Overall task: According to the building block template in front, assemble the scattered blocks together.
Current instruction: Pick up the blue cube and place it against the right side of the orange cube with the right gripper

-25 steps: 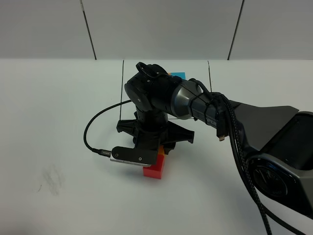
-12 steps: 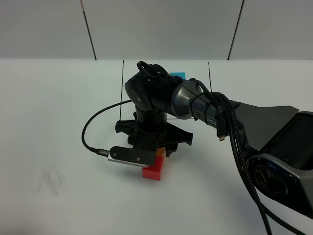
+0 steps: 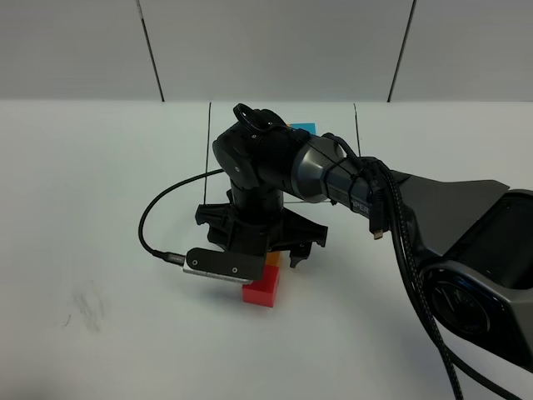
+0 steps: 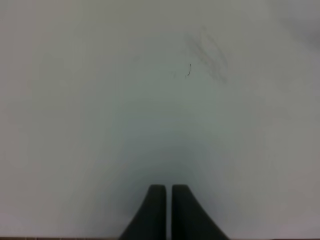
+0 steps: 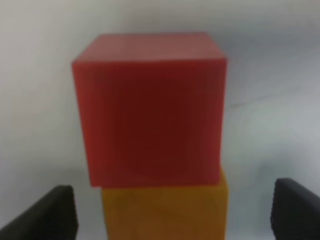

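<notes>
On the white counter [image 3: 100, 183], near its middle:

- Red cube [image 3: 261, 292]: resting flat, at the near side of the orange cube [image 3: 273, 260], the two touching face to face.
- Right end effector [image 5: 175, 215]: reaching across the middle, pointed down over the orange cube. Fingers [image 5: 52, 212] are spread wide to either side of it and clear of its faces, so nothing is pinched.
- Building block template [image 3: 303, 127]: at the far side, mostly hidden behind the right arm. Only a light blue corner shows, between two thin black drawn lines [image 3: 207, 150].
- Left end effector [image 4: 168, 192]: fingers pressed together, empty, over bare counter.
- Grey smudge [image 3: 87, 305]: on the counter, well apart from the cubes.
</notes>
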Motion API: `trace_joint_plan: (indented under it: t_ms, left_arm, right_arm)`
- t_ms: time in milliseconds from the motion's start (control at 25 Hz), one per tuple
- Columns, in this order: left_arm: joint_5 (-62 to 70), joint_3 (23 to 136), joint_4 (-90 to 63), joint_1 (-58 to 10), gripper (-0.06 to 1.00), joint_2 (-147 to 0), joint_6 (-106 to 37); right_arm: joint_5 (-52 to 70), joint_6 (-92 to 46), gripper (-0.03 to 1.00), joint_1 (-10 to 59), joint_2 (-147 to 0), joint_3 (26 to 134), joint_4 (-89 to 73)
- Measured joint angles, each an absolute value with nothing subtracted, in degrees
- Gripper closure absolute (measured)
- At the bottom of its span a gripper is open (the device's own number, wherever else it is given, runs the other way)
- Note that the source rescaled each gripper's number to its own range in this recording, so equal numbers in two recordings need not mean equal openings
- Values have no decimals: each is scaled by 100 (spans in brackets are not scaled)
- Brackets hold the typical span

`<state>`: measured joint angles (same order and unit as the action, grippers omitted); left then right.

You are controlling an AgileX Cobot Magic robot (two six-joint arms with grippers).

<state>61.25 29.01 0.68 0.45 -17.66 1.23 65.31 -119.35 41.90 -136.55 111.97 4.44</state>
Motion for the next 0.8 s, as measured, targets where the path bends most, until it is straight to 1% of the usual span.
trace_joint_plan:
  t_ms: [600, 800]
  left_arm:
    - [6125, 2901, 68, 45, 94, -1766, 123]
    - [6125, 2901, 68, 45, 94, -1766, 123]
  right_arm:
    - [6634, -11809, -3, 4029, -12911, 11197, 474]
    - [6660, -11315, -3, 4029, -12446, 11197, 751]
